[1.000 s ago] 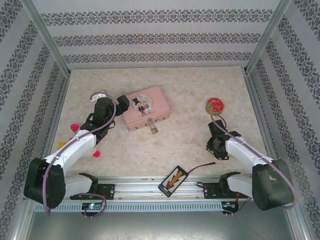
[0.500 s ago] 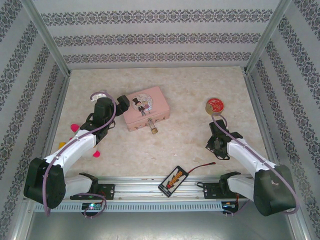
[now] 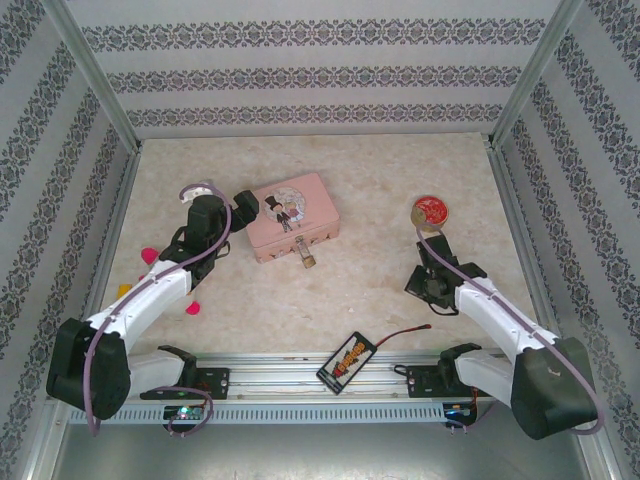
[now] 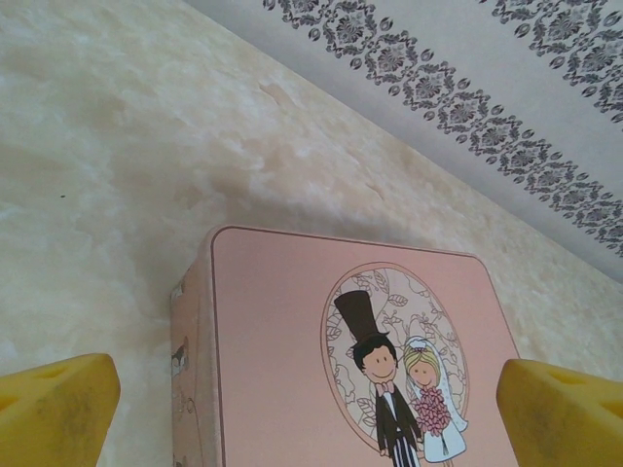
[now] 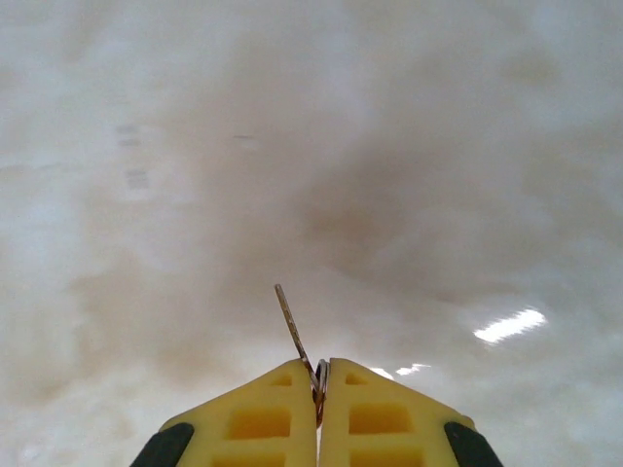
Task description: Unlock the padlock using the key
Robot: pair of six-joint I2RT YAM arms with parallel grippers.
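Now the right pincer [image 5: 318, 389] pinches the key [image 5: 292, 326], blade jutting forward past its fingertips. The padlock [image 3: 307, 258] lies at the near side of the pink tin [image 3: 290, 215], well apart to that pincer's left; the left pincer [image 3: 243, 203], spread wide, sits nearer.

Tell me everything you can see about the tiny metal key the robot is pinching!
The slim greyish metal key is thin, flat and dull silver, seen almost edge-on. Its rounded ring end is clamped between the shut yellow fingertips of the right end effector. Its narrow shaft pokes out ahead, leaning left in the wrist view. Behind it lies the pale marbled table; whether the tip touches it is unclear.
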